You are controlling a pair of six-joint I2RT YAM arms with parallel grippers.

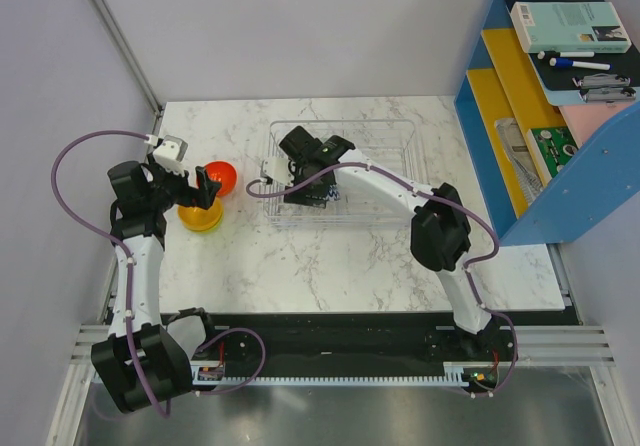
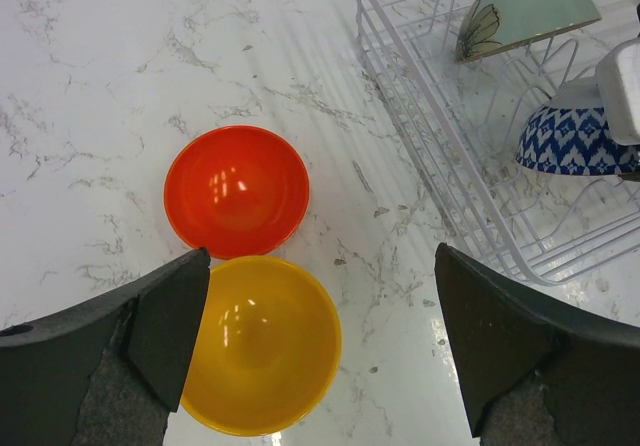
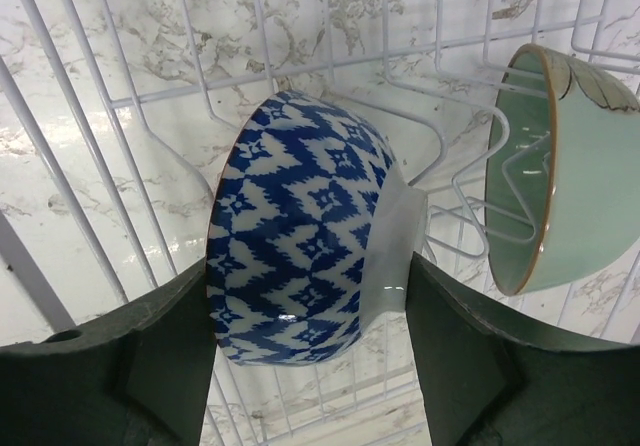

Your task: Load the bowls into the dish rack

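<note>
Standing on edge in the rack, a blue zigzag bowl sits between the right jaws, which lie close against both its sides; whether they grip it is unclear. A pale green bowl stands beside it, partly cut off. From above, the right arm hides the green bowl and most of the blue one. The left jaws hang wide open and empty over a yellow bowl, just beside a red bowl on the worktop.

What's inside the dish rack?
Two bowls stand on edge in the dish rack: the blue zigzag bowl, between the right gripper fingers, and the pale green bowl. From above, the right arm covers part of it, so more could hide.
</note>
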